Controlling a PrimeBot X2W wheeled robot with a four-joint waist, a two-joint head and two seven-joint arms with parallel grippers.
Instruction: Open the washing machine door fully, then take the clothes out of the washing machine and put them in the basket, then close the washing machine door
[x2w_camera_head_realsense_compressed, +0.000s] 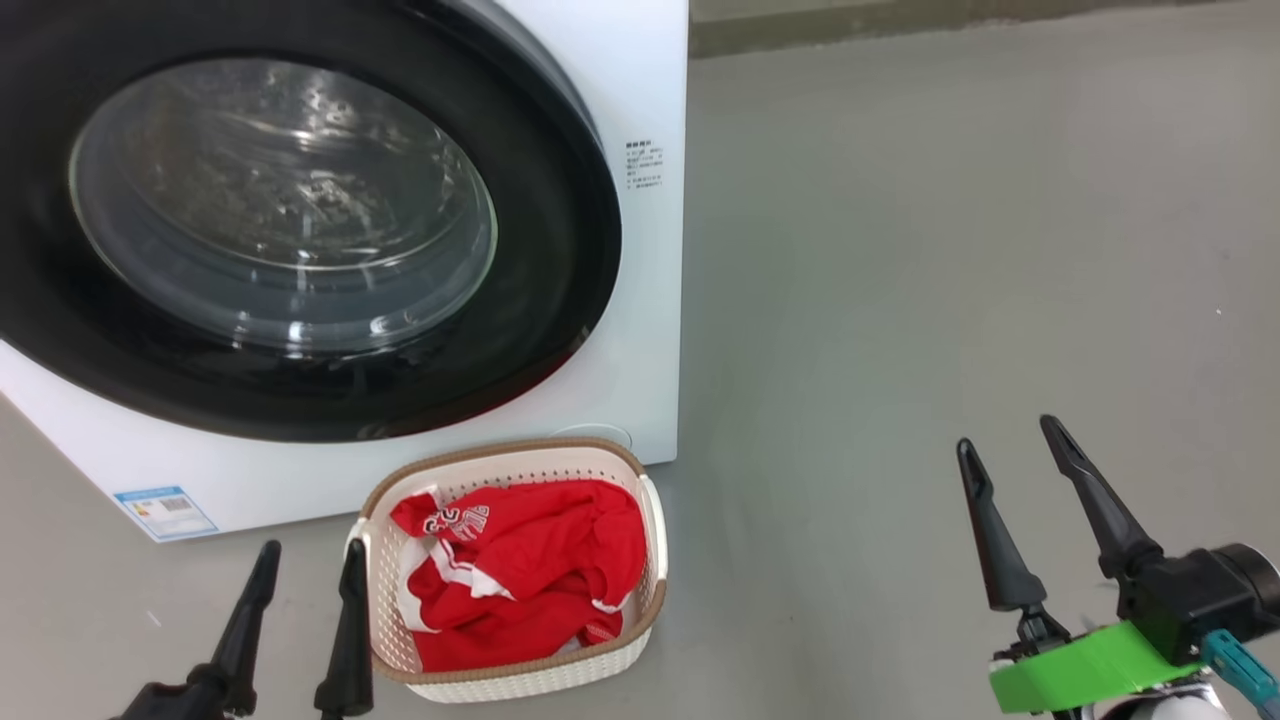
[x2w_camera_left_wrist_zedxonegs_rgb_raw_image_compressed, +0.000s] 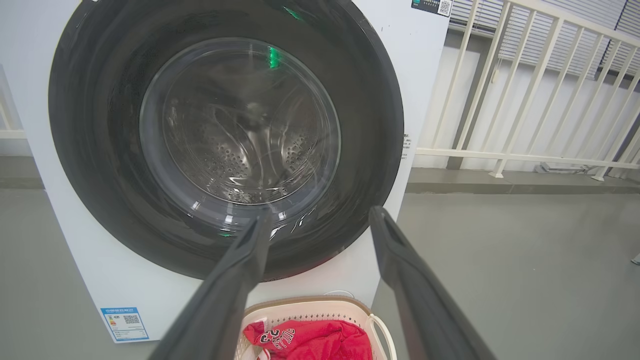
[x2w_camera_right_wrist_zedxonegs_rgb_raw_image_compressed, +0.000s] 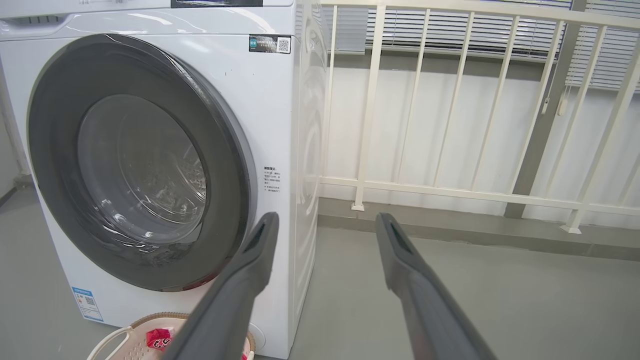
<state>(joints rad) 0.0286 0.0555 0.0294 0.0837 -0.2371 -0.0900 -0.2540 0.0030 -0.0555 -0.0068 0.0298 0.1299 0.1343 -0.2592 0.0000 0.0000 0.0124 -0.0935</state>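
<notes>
Faces the washing machine (x2w_camera_head_realsense_compressed: 640, 100) on a grey floor (x2w_camera_head_realsense_compressed: 950, 250), with the washing machine door (x2w_camera_head_realsense_compressed: 280, 210) shut flush against the white front and the studded steel drum visible through its glass. Sees the clothes (x2w_camera_head_realsense_compressed: 530, 580) bundled red in the basket (x2w_camera_head_realsense_compressed: 520, 690), white trim and lettering uppermost. Sees the basket standing on the floor just in front of the machine's lower right corner, below the door's black rim and apart from it.

Holds the left tool (x2w_camera_head_realsense_compressed: 311, 547) low, fingers spread apart and empty, one finger just beside the basket's left handle; cannot tell whether touching. Holds the right tool (x2w_camera_head_realsense_compressed: 1007, 434) well off to the right above bare floor, fingers likewise spread, gripping nothing.

Looks from the left wrist along the fingers at the door's lower rim, basket beneath; from the right wrist at the machine's right front edge, with a white railing (x2w_camera_right_wrist_zedxonegs_rgb_raw_image_compressed: 450, 100) behind. Notes a blue label (x2w_camera_head_realsense_compressed: 165, 510) at the machine's lower left corner.
</notes>
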